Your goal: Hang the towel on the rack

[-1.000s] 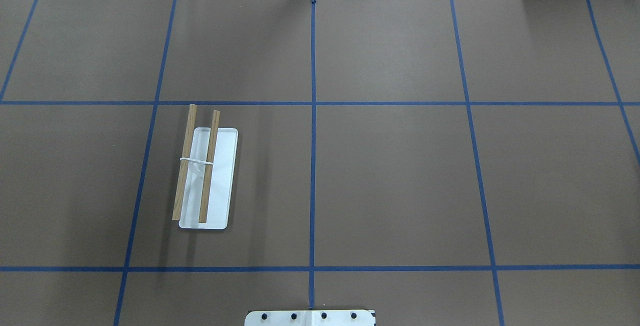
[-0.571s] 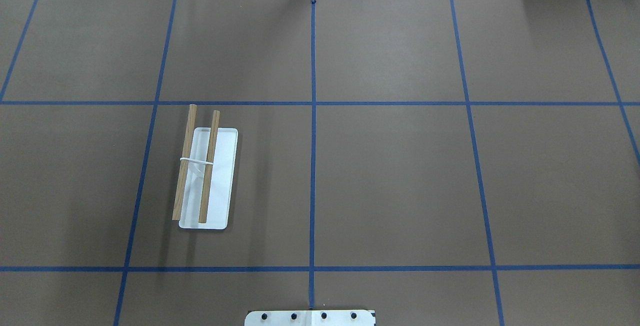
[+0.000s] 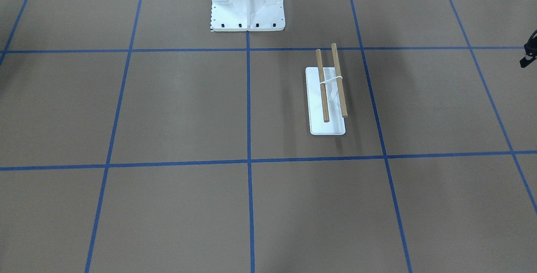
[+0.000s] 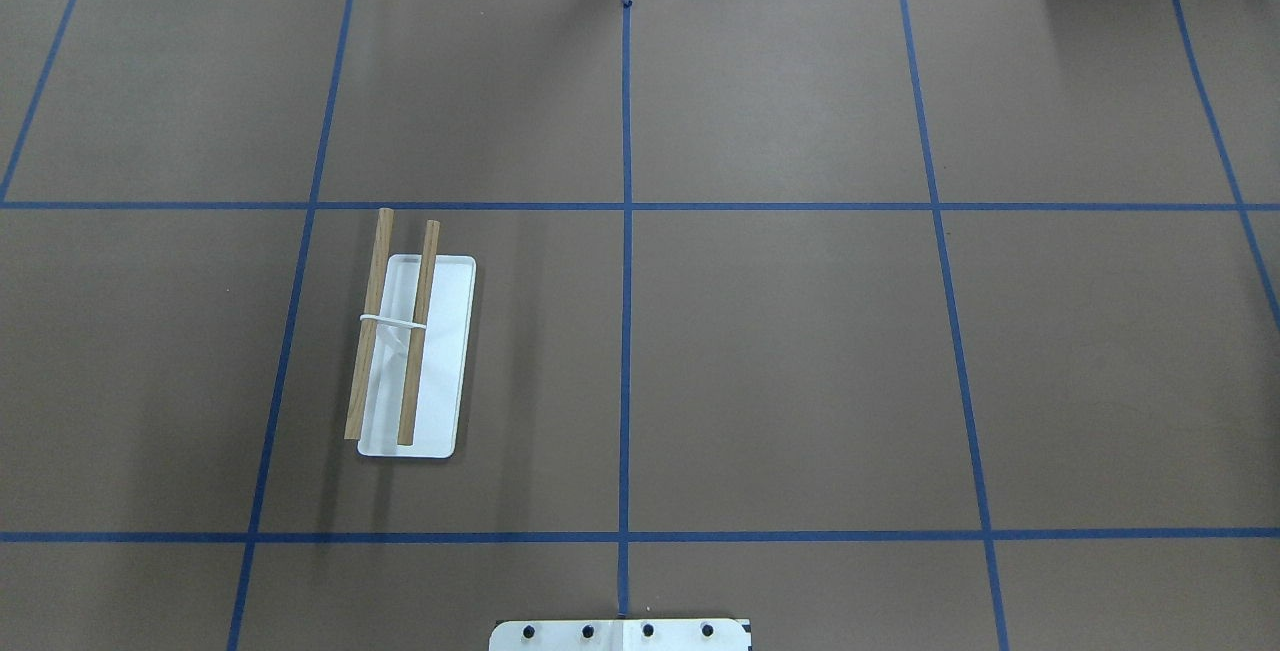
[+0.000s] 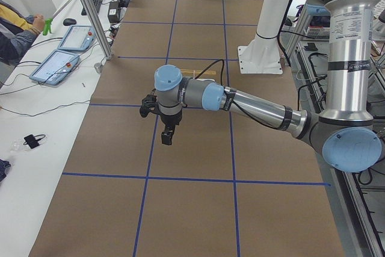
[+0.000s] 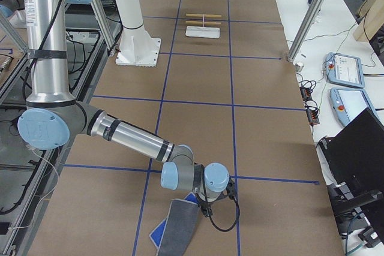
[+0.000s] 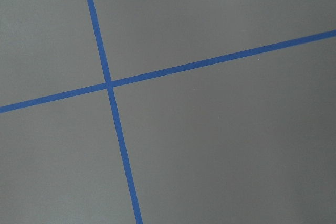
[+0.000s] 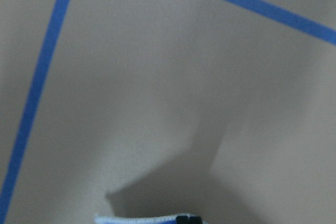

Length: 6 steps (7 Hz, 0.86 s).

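Early stage. Towel [image 6: 180, 229] sits at right tool [image 6: 207, 207], at table's [image 4: 800, 351] right end, well apart from rack [image 4: 440, 361] (blue underside showing). Right tool pinches it. Left tool [image 5: 166, 135] hovers above table, empty, unclear whether open or closed. Nothing on rack yet. Still to do: carry towel across, drape over rack.

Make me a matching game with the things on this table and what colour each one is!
Things:
1. towel
2. rack
3. pedestal
4. tape lines

Colours:
A. only blue
B. white with light brown wood
C. dark grey with some blue
D. all white

Pairs: 1-C, 2-B, 3-D, 4-A
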Motion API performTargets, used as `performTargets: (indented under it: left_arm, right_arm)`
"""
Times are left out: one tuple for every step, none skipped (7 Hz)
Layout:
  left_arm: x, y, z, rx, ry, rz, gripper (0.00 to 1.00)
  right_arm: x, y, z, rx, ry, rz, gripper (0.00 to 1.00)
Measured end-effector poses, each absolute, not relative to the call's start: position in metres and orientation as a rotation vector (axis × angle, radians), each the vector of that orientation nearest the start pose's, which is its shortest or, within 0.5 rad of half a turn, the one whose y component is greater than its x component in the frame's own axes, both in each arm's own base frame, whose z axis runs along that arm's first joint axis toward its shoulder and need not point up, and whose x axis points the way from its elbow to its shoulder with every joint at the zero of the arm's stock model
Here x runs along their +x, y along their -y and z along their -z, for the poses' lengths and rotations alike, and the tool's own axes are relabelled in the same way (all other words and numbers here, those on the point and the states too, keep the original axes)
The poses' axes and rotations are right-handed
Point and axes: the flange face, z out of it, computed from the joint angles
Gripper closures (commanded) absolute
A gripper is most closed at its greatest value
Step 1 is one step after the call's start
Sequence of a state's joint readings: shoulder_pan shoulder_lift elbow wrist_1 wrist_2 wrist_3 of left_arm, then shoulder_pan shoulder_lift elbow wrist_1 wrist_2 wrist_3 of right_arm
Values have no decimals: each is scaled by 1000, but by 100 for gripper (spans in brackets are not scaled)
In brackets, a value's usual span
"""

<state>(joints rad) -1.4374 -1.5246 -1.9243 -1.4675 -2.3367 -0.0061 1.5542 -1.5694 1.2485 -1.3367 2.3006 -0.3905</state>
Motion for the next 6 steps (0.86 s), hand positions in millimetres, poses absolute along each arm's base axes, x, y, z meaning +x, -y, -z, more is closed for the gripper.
performTargets:
  left_arm:
    - [2,472,-512,143,-819,-206,2]
    - [7,476,-503,135,-883,-195,2]
    - [13,491,-485,119,-935,-140,2]
    - [18,516,-456,98,-969,-44,2]
    - [24,543,-425,84,-993,45,2]
    - [28,562,-398,91,-1016,105,2]
  right_arm:
    - [72,480,-744,89,732,337,100]
    - [80,490,-691,115,724,316,100]
    - [77,499,-632,134,720,277,100]
    - [59,509,-572,148,721,224,100]
    - [33,521,-519,155,731,178,100]
    - [2,533,-468,155,747,138,100]
